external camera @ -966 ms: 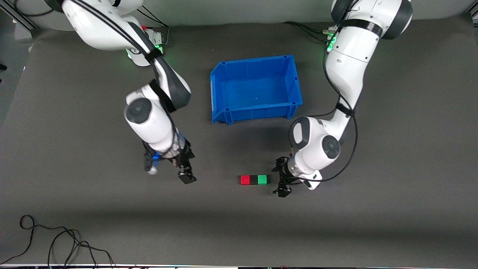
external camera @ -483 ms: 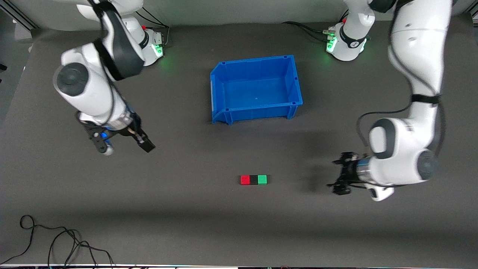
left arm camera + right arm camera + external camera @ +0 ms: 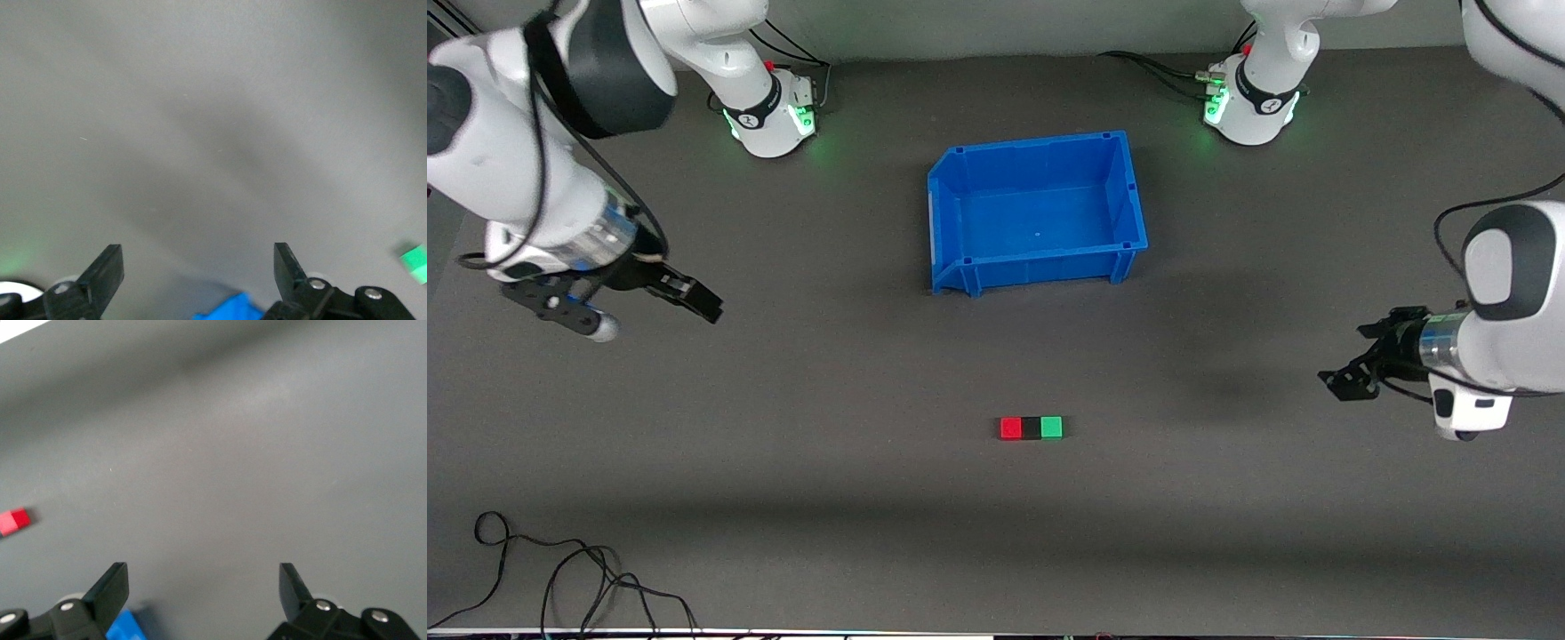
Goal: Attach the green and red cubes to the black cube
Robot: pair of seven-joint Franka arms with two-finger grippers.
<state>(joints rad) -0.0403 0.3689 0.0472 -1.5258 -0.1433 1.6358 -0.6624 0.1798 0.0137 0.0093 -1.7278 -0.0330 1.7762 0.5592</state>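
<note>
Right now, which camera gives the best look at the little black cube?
The front view: the black cube sits whole between the red cube and green cube, touching both. The right wrist view catches only the red one at its edge, the left wrist view only the green; neither shows the black cube.

You will find no readable text, label, brand, number or sign anywhere here. The small dark marks on the white round arm bases (image 3: 765,120) cannot be made out as letters.
</note>
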